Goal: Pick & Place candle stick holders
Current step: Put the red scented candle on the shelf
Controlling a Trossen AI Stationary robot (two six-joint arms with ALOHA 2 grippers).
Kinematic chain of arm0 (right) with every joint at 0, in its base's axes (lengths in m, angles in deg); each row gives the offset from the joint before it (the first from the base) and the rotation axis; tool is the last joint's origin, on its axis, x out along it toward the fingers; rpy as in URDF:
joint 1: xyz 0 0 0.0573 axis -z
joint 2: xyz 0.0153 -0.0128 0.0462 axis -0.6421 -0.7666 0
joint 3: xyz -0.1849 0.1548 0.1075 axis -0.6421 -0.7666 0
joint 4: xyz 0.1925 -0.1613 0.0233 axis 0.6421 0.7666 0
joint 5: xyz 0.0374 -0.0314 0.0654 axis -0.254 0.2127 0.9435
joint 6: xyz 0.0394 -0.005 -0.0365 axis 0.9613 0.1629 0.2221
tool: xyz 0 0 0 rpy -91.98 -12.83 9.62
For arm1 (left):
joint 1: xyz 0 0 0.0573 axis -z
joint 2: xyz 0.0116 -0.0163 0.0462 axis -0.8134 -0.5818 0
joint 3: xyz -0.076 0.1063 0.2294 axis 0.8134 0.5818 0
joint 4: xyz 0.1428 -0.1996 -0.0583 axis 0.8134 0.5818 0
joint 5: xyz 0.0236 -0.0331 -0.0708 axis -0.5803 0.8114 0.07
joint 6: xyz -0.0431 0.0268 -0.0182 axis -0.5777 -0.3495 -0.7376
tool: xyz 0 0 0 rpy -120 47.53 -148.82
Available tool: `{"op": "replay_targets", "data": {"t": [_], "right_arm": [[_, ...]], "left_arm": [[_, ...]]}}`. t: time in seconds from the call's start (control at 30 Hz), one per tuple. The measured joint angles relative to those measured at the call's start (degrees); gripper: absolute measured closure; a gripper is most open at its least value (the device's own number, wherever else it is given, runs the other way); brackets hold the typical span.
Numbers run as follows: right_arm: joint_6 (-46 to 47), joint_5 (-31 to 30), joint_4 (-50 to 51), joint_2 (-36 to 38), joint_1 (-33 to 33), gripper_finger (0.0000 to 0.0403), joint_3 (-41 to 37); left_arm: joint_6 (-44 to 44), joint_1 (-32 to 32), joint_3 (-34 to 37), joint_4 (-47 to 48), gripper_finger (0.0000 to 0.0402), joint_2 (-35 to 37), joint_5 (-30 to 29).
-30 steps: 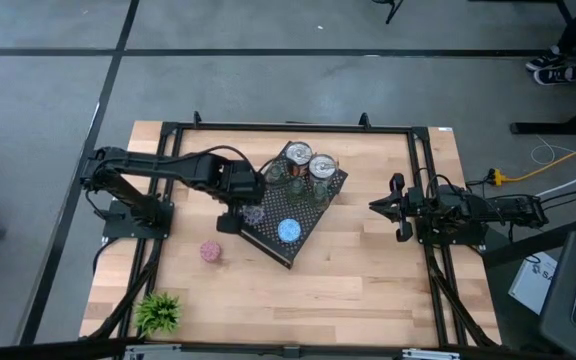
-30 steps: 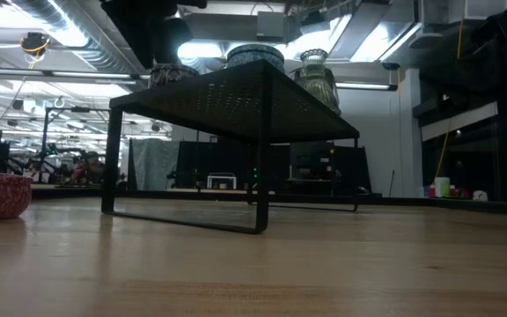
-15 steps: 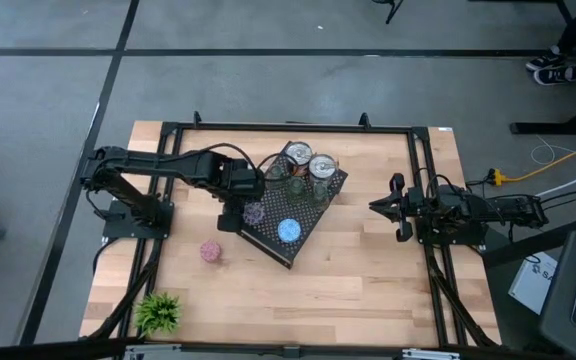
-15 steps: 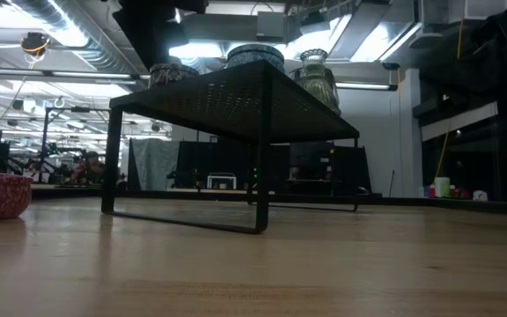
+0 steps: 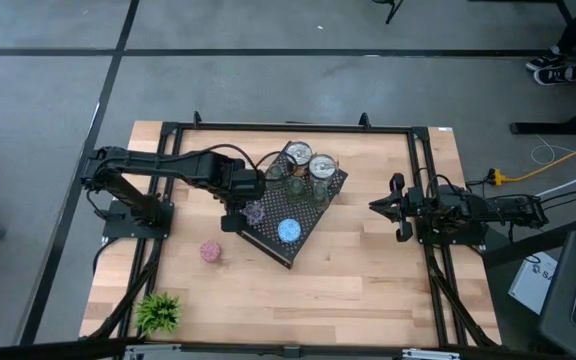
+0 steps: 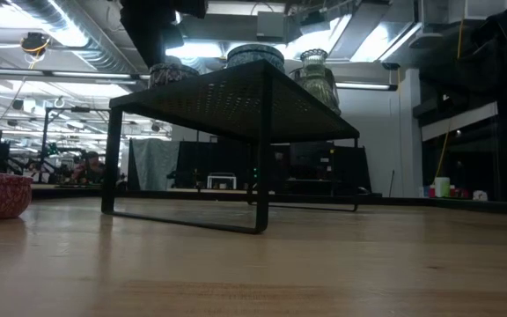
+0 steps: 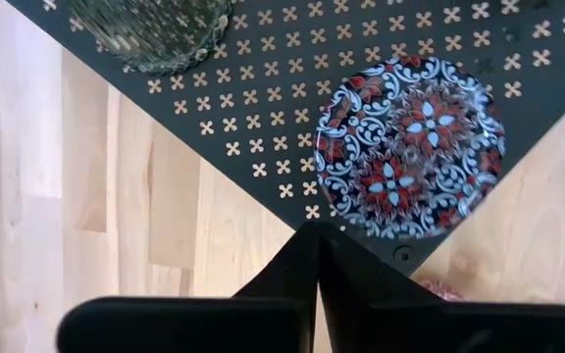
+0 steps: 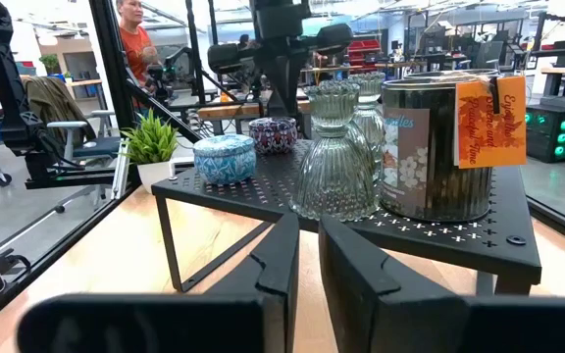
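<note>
Black fingers of the left claw [image 5: 230,222] are pressed tight together with nothing between them, hanging above the left corner of the black perforated stand [image 5: 303,232], just past its edge. Right beside the claw, a touch to its right, sits the purple holder [image 5: 255,212] on top of the stand; through the left wrist camera it shows as a round patterned lid [image 7: 410,145] just ahead of the joined fingertips, so nothing is gripped. Being round, it has no long axis to line up with; I judge the claw would only need to spread and shift right over it. Further right on the same stand is the blue holder [image 5: 289,231], and at the far end the glassy green ones [image 8: 335,152] crowd beside two metal cans [image 5: 298,154]. The pink holder [image 5: 211,251] lies alone on the bare tabletop [image 5: 368,290], nearer than the claw and slightly left, with the green plant [image 5: 158,312] at the near left corner. The right claw [image 5: 376,207], fingers nearly closed and empty, waits well apart at the right side, so the left arm is plainly the nearer one.
</note>
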Motion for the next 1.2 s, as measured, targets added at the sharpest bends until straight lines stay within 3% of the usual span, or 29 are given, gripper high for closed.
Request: {"op": "replay_targets", "data": {"t": [0.67,1.2], "right_arm": [[0.0,0.0,0.0,0.0,0.0,0.0355,0.0],[0.0,0.0,0.0,0.0,0.0,0.0355,0.0]], "left_arm": [[-5.8,0.1,0.0,-5.6,0.0400,-2.3,5.7],[-7.8,0.5,0.0,-7.6,0.0400,-2.4,6.2]]}}
